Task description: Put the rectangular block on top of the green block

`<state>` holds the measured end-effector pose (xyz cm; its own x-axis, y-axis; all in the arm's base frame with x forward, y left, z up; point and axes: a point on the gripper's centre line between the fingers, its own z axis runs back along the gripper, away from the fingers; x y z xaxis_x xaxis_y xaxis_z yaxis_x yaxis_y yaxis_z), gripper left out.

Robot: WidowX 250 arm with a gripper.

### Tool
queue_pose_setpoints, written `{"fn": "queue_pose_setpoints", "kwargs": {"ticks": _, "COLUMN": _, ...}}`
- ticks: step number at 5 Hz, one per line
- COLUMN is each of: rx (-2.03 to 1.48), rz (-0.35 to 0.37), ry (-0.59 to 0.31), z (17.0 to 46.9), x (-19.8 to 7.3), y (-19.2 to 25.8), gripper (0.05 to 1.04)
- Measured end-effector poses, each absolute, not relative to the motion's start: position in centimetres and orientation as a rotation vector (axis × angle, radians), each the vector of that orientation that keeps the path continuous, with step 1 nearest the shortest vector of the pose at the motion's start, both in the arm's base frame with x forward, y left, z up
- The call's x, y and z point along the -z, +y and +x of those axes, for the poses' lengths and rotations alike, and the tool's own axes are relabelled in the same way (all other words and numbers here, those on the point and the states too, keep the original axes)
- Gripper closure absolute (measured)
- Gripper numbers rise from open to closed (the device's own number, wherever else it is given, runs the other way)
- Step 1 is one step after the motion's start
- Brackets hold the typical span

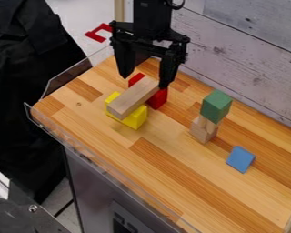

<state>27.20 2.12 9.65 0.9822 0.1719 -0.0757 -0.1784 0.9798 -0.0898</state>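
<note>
Arm: black robot arm entering at the top edge, gripper hanging down over the far part of the wood tabletop (166, 159)
Claw: black two-finger gripper (145, 82), fingers apart, fingertips by the far end of the rectangular block; contact cannot be determined
Rectangular block: long natural-wood block (132, 98), lying aslant across the yellow and red blocks, near end over the yellow
Yellow block: bright yellow notched block (136, 119), under the near end
Red block: red block (159, 98), below the wall-side finger, close beside that fingertip
Green block: green painted block (216, 105), raised on a pale wooden support (203, 130)
Blue block: flat blue piece (240, 159), on the tabletop near the support
Edge: clear plastic guard (66, 78)
</note>
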Motion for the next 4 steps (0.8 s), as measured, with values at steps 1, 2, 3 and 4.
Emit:
{"fn": "queue_pose_setpoints", "kwargs": {"ticks": 1, "rx": -0.175, "rz": -0.098, "ry": 0.105, "z": 26.8, "x": -8.7, "y": 2.0, "gripper": 0.085}}
{"fn": "queue_pose_setpoints", "kwargs": {"ticks": 2, "rx": -0.173, "rz": -0.108, "ry": 0.125, "z": 26.9, "x": -7.6, "y": 2.3, "gripper": 0.085}}
{"fn": "queue_pose_setpoints", "kwargs": {"ticks": 3, "rx": -0.186, "rz": -0.12, "ry": 0.155, "z": 26.7, "x": -6.8, "y": 3.2, "gripper": 0.085}}
{"fn": "queue_pose_setpoints", "kwargs": {"ticks": 4, "rx": -0.159, "rz": -0.095, "ry": 0.185, "z": 27.1, "x": -6.2, "y": 3.9, "gripper": 0.085}}
